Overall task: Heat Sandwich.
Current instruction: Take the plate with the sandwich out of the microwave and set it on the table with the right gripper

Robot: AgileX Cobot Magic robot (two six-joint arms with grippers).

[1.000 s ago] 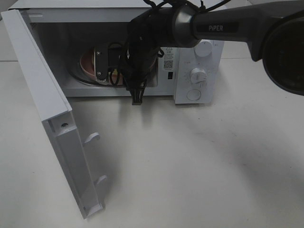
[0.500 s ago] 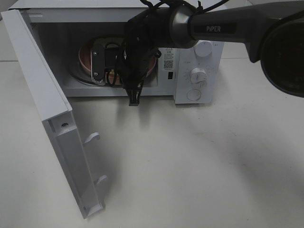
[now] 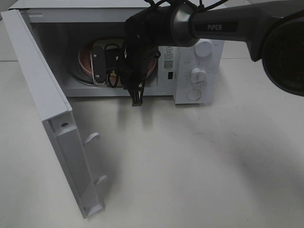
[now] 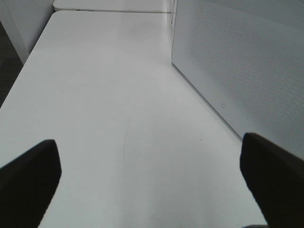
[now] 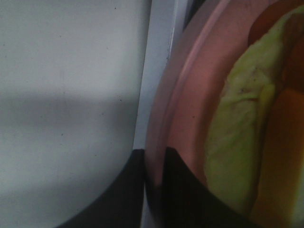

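Observation:
The sandwich [image 5: 237, 142] lies on a round pink plate [image 5: 185, 95]; its yellow-green filling and tan-brown crust fill one side of the right wrist view. My right gripper [image 5: 154, 166] is shut on the plate's rim, one dark finger on each side. From above, the right arm [image 3: 213, 26] reaches into the open microwave [image 3: 197, 52]. Its wrist hides the sandwich there, and only the plate [image 3: 85, 59] shows, over the glass turntable [image 3: 78, 78]. My left gripper [image 4: 152, 180] stands open above bare table beside the microwave's perforated side wall.
The microwave door [image 3: 42, 95] swings out to the left and toward the front, its latch hooks [image 3: 92, 137] sticking out. The control panel with two knobs [image 3: 198, 75] is right of the cavity. White table [image 3: 199, 161] spreads in front.
The right wrist has shifted slightly up and further into the cavity, and more of the pink plate now shows on the left. The left gripper has not moved.

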